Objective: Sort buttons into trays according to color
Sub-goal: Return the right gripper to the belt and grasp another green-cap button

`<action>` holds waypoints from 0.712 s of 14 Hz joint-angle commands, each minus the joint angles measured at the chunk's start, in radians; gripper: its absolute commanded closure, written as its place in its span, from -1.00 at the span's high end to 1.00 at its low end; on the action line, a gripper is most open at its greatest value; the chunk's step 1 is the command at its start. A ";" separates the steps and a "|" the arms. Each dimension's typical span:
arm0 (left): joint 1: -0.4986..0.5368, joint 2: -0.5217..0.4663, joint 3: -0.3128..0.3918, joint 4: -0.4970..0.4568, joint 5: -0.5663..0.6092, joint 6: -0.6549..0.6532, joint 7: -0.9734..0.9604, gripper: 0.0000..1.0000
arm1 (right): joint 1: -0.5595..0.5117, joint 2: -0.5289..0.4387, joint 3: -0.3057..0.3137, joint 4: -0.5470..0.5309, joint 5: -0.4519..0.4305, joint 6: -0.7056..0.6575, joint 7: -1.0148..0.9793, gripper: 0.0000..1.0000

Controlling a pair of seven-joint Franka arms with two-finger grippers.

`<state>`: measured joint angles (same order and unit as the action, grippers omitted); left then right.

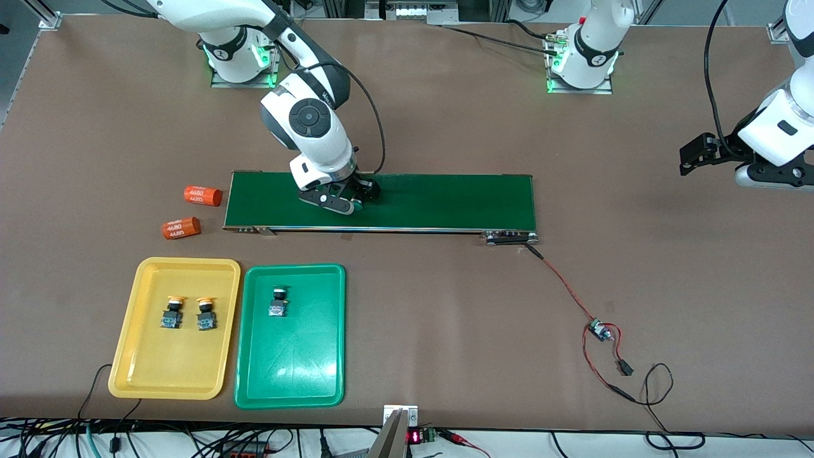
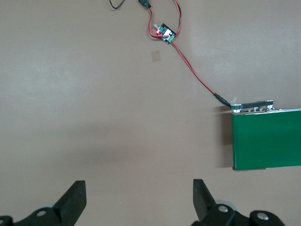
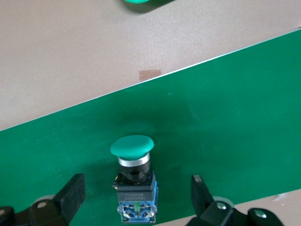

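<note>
Two yellow-capped buttons (image 1: pixel 172 312) (image 1: pixel 205 313) stand side by side in the yellow tray (image 1: pixel 130 381). One green-capped button (image 1: pixel 278 300) lies in the green tray (image 1: pixel 292 385) beside it. Another green button (image 3: pixel 134 181) lies on the dark-green conveyor belt (image 1: pixel 445 200). My right gripper (image 1: pixel 353 202) (image 3: pixel 137 193) is low over the belt and open, one finger on each side of that button with a gap on both sides. The hand partly hides that button in the front view. My left gripper (image 1: pixel 693 159) (image 2: pixel 139 202) waits open and empty over bare table at the left arm's end.
Two orange numbered cylinders (image 1: pixel 203 195) (image 1: pixel 181 228) lie off the belt's end toward the right arm's side. A red-and-black wire with a small circuit board (image 1: pixel 598 331) (image 2: pixel 165 33) runs from the belt's other end (image 2: pixel 268 141). Cables line the table's edge nearest the front camera.
</note>
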<state>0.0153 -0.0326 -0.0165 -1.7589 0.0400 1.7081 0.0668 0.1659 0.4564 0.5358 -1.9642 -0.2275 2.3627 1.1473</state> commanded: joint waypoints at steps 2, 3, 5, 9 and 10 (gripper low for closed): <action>-0.009 0.003 0.012 0.018 -0.009 -0.018 0.019 1.00 | 0.007 0.011 0.006 -0.033 0.013 0.039 0.008 0.93; -0.009 0.003 0.012 0.018 -0.009 -0.018 0.019 1.00 | 0.007 0.015 0.004 -0.039 0.013 0.047 0.000 0.81; -0.009 0.003 0.010 0.018 -0.009 -0.018 0.019 1.00 | 0.007 0.024 0.004 -0.050 0.005 0.050 -0.004 0.56; -0.008 0.005 0.012 0.018 -0.009 -0.018 0.021 1.00 | 0.003 0.025 0.000 -0.058 0.004 0.049 -0.041 -0.41; -0.008 0.005 0.012 0.018 -0.009 -0.018 0.021 1.00 | 0.003 0.025 -0.002 -0.058 0.004 0.046 -0.041 -0.64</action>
<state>0.0153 -0.0326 -0.0163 -1.7588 0.0400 1.7081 0.0668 0.1737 0.4891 0.5332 -2.0087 -0.2279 2.3968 1.1234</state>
